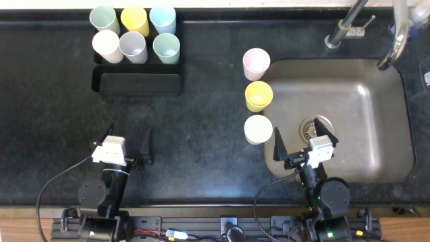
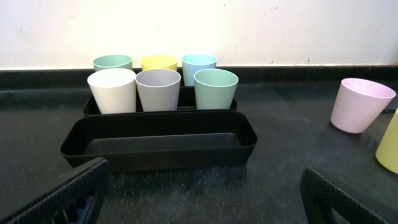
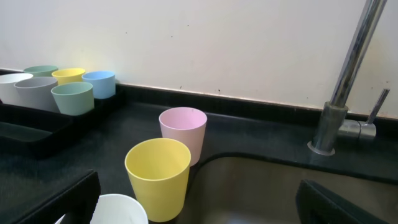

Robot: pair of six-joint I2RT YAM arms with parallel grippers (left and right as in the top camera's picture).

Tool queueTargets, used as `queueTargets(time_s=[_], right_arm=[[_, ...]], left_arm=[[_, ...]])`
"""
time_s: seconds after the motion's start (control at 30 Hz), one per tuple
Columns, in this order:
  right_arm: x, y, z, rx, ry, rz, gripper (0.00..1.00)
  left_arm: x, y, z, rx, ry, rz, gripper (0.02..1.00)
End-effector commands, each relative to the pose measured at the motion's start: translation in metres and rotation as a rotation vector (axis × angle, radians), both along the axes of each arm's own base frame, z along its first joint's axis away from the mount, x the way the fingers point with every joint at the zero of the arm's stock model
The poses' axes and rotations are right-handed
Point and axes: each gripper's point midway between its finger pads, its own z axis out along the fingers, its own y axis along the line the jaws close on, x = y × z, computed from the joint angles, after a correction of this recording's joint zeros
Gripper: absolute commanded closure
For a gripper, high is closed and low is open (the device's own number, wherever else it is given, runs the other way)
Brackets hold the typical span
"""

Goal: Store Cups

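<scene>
the white cup stands upright at the left rim of the sink, just left of my right gripper, whose jaws are spread and empty. the yellow cup and pink cup line up beyond it. my left gripper, also spread, faces the empty front row of the tray, well apart from the cups, so i'd pick with the right.

Top view: fixed overhead, straight down on counter and sink. Left wrist view: low, close to black tray. Right wrist view: low at sink edge, facing faucet. Both wrist views share black tray and pink cup.
</scene>
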Motion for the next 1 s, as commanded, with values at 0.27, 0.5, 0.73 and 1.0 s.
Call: queueTargets(time_s=[0.27,0.5,0.73,1.0], right_arm=[[0.0001,0.0001,-0.0032,-0.003,-0.002,0.002,0.005],[0.0001,0.0001,-0.0032,-0.002,-0.002,0.002,0.003],[0.0001,0.0001,-0.0032,-0.003,-0.002,0.002,0.003],[0.0001,0.0001,-0.0032,-0.003,-0.002,0.002,0.005]], left_arm=[[0.0004,0.0068,0.0008,0.024,-0.009,0.021,0.018],[0.0004,0.0068,0.0008,0.024,-0.009,0.021,0.020],[0.0004,0.0067,0.0008,0.024,-0.009,0.021,0.018],[0.0006,0.0087,0.0008,0.024,-0.009,0.029,0.018]])
